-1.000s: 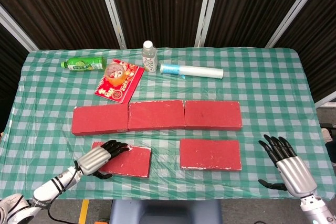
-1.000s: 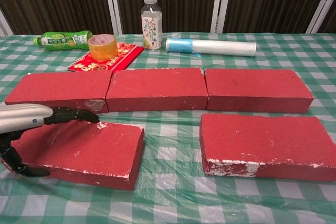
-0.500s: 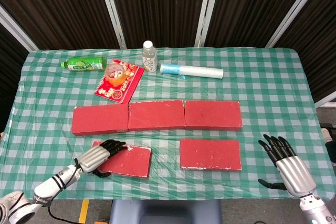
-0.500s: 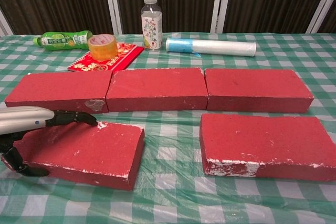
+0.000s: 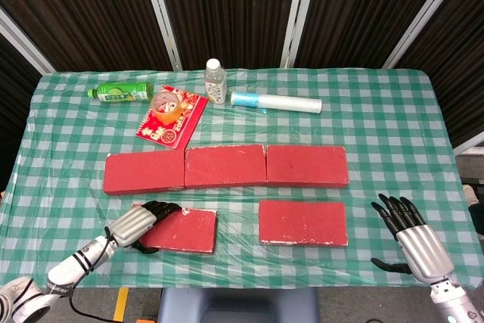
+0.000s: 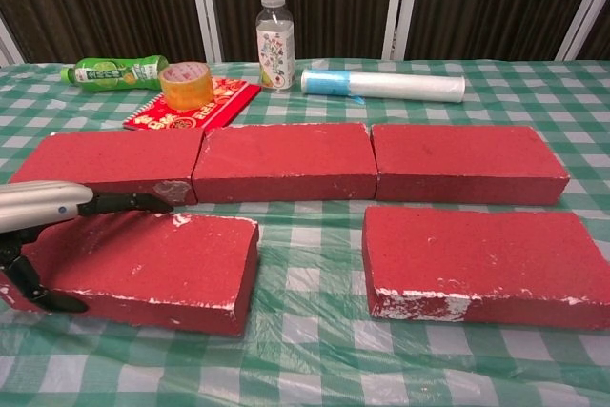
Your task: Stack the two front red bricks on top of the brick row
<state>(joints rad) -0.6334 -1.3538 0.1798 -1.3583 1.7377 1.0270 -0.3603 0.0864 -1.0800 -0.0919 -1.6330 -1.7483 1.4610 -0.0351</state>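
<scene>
table [image 5: 393, 149] | row [image 5: 225, 166] of three bricks, mid-table, nothing stacked | right brick [image 5: 302, 222] flat in front, untouched | left brick [image 5: 181, 230] in front, your left hand [image 5: 134, 225] clamps its left end, fingers over top, thumb against its near side | right hand [image 5: 412, 238] spread, idle | risk: end-only grip, brick may pivot and slip on lift

Front left brick [image 6: 152, 259] and front right brick [image 6: 491, 259]: matt red, rough, gritty faces with chipped white edges. Brick row [image 6: 286, 159]: same coarse finish. Tablecloth [image 6: 315, 350]: green-white check under a glossy, wrinkled clear plastic film. Left hand [image 6: 43, 212]: smooth brushed silver metal shell, black plastic fingers [image 6: 129, 203].
</scene>
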